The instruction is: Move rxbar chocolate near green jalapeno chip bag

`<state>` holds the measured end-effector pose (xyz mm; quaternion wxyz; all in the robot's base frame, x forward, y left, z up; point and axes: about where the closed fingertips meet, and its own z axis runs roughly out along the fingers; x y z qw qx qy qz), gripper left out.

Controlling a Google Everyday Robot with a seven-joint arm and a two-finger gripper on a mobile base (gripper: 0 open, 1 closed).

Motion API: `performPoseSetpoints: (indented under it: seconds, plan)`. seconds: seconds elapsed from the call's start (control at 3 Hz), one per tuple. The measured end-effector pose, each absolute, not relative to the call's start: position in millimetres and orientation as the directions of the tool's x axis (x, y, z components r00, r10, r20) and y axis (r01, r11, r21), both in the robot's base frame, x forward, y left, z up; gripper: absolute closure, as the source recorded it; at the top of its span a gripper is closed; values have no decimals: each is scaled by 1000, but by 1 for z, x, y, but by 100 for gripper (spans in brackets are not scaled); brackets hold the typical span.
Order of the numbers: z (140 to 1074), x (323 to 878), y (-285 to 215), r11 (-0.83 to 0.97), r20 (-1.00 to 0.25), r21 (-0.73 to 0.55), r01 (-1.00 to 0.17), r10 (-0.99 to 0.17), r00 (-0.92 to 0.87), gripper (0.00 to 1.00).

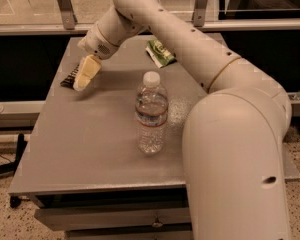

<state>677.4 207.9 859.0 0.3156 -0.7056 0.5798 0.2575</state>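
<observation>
Bulky cream robot arm [235, 149]: nearest the camera, reaching away across the grey metal table [90, 149] toward its far left.
Clear plastic water bottle [151, 114] with white cap: upright, right of the gripper [86, 74] and nearer the camera, well apart from it.
Gripper: low over the table's left edge, tipped down onto the bar; apart or clamped, cannot tell.
Small flat black rxbar chocolate [68, 80]: flat on the table at the gripper's tip, dark end with pale lines poking out to its left, rest hidden beneath.
Wrinkly green jalapeno chip bag [160, 52]: right of the gripper and farther back, well apart from the bar.
Step in hand: likely the pickup of the bar, no carry begun.
Next move: a firm hold, a lift, then travel right and away, passing behind the bottle, with release just beside the bag.
</observation>
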Motion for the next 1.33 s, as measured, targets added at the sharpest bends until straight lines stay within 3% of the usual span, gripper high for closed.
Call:
performPoseSetpoints:
  seconds: [1.0,1.33]
  plan:
    - [840,668,230,-104,-779,-63,-993,-616,114,0]
    - [829,677,222,-75,-769,-55,-996,-632,90,19]
